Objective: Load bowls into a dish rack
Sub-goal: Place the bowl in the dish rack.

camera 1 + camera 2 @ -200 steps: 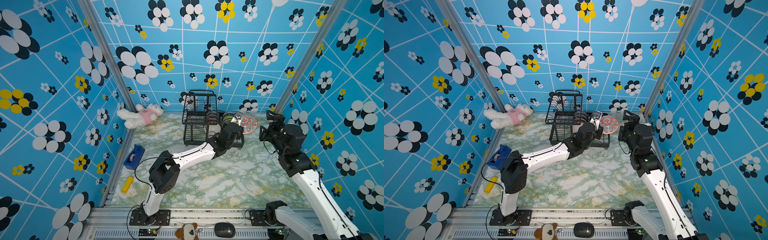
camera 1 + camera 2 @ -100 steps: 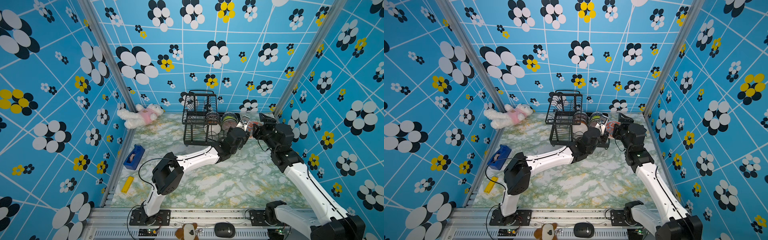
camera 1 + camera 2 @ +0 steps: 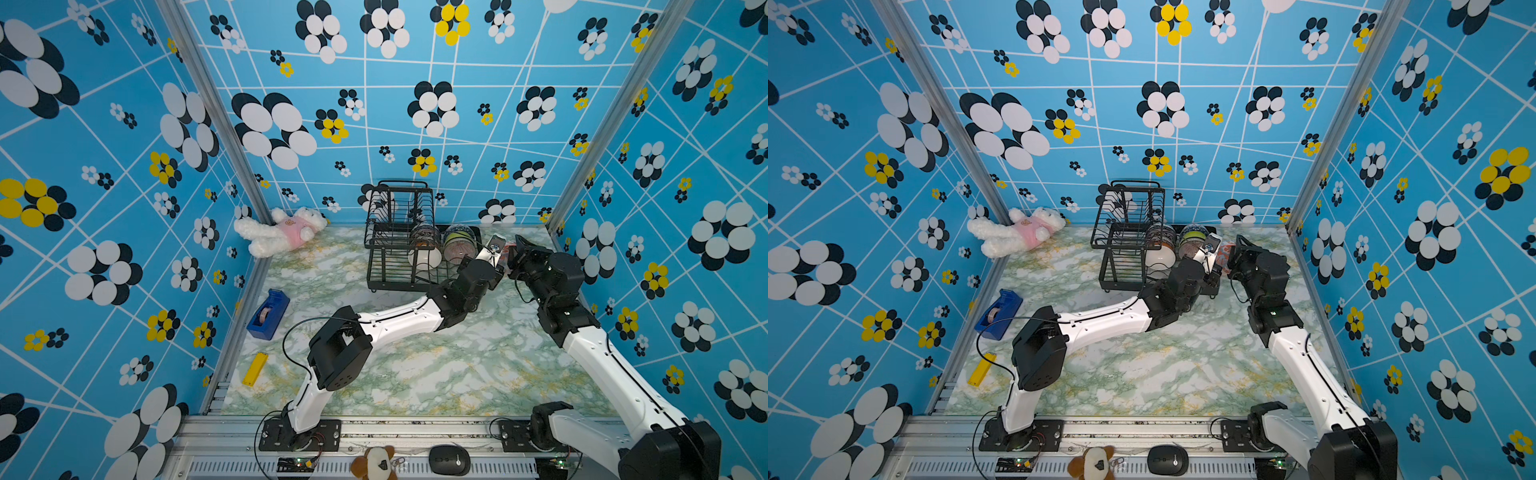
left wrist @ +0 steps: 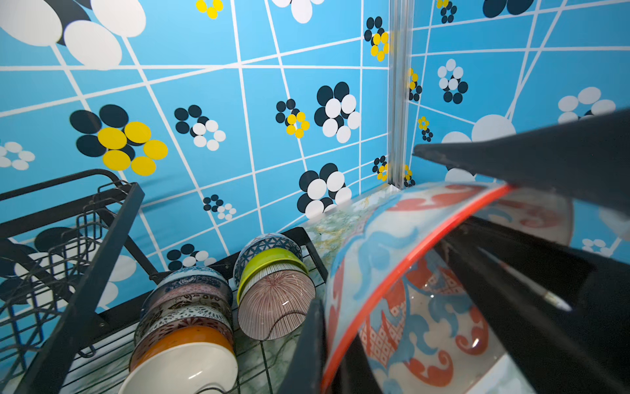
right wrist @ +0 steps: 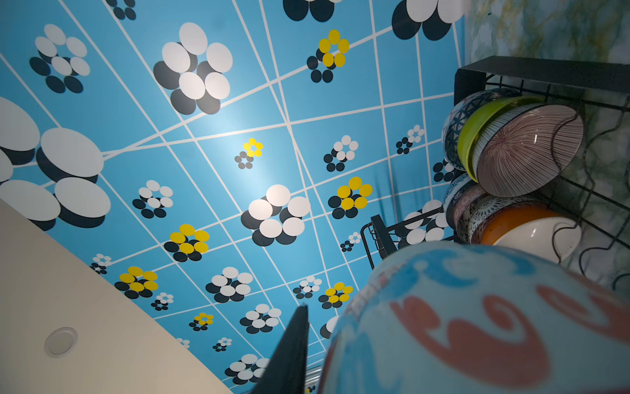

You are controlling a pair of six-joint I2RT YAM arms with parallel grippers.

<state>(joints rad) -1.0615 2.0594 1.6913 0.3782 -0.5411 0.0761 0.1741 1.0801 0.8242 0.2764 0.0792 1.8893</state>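
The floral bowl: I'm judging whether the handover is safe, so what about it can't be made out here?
Both top views: the floral bowl is almost wholly hidden between the left gripper and the right gripper.
Right wrist view: the bowl is blurred and cut by the frame edge. Only one finger shows, so whether the right gripper grips it is unclear.

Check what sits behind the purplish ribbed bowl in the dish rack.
Behind the ribbed bowl: a lime green bowl, then a blue-and-white patterned bowl. Only their outer edges show; the insides are covered.
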